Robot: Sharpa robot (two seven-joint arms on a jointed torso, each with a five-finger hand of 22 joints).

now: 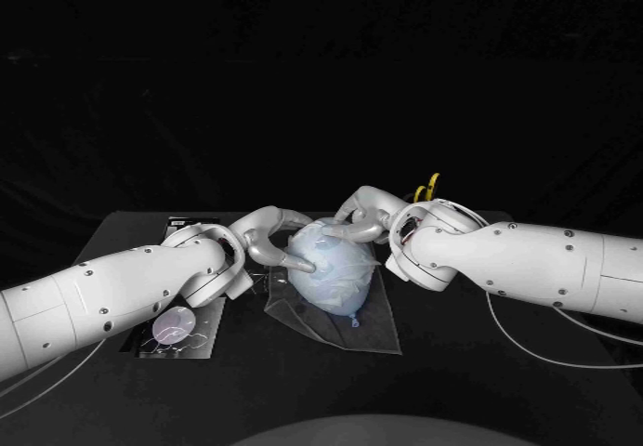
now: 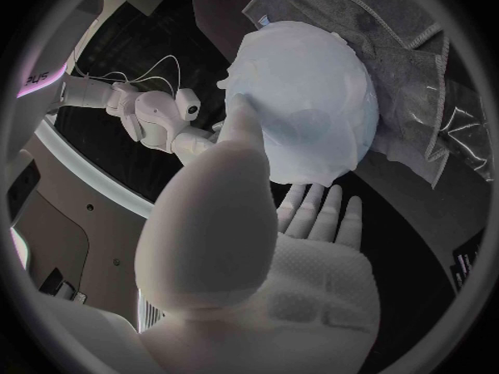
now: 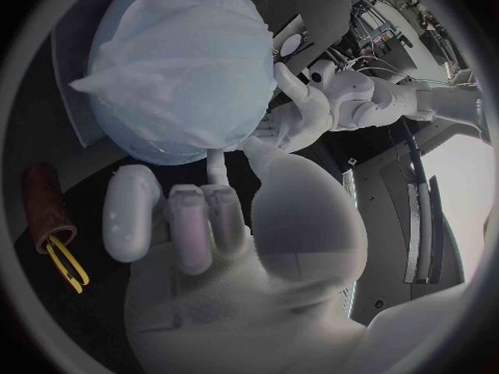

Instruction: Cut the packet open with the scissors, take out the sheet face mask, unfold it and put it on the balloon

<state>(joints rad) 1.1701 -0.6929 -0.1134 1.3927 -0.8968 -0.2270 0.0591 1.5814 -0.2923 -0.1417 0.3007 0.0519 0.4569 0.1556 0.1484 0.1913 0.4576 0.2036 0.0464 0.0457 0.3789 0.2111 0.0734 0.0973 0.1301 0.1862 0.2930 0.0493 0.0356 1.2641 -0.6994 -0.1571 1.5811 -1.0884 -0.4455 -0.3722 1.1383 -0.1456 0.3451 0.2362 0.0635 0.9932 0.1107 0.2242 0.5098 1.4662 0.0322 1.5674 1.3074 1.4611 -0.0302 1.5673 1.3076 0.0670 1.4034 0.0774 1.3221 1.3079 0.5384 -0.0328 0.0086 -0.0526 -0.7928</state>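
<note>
**Both hands at the masked balloon, mid-table**

The balloon point(image 1: 335, 283) lies in the middle of the black table point(image 1: 509, 372) on a grey cloth, with its knot towards the near side. The sheet face mask point(image 3: 171, 54) is unfolded and draped over it, pale and crinkled, covering most of its upper surface.

The left hand point(image 1: 275, 240) is at the balloon's left side. Its fingers are spread. In the left wrist view one fingertip point(image 2: 241, 112) presses onto the mask, and the other fingers lie straight and apart beneath the balloon, holding nothing.

The right hand point(image 1: 364, 216) curls over the balloon's far right side. In the right wrist view its fingers point(image 3: 203, 216) lie side by side, reaching to the balloon's edge. I cannot tell whether they pinch the mask or only touch it.

The scissors point(image 1: 426, 190), with yellow handles, stand behind the right wrist at the far side, apart from both hands. A crumpled clear thing point(image 1: 178, 327) lies near left, just beside the left arm.
</note>
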